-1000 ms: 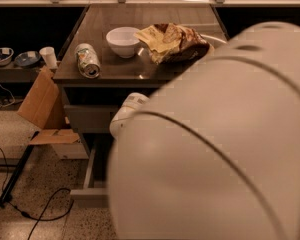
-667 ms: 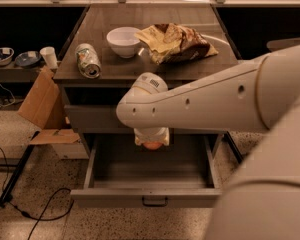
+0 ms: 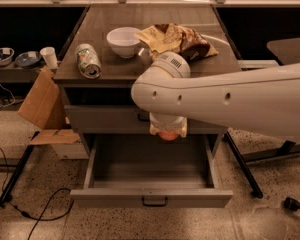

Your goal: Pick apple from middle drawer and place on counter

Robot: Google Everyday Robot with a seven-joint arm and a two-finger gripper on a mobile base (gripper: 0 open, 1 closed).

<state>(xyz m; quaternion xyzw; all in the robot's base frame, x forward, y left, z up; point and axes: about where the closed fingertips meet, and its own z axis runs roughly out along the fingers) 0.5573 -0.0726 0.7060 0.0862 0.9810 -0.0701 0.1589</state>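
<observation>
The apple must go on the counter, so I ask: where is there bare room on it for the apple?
The gripper holds the apple over the open drawer. The counter is bare along its far strip, behind the bowl and bag, and at the front between the can and the arm. The middle is crowded.

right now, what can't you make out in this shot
- tool, over the open middle drawer: mostly hidden under the arm, camera view
- apple: only its lower edge shows below the tool, same view
- counter: its front right edge is behind the arm
</observation>
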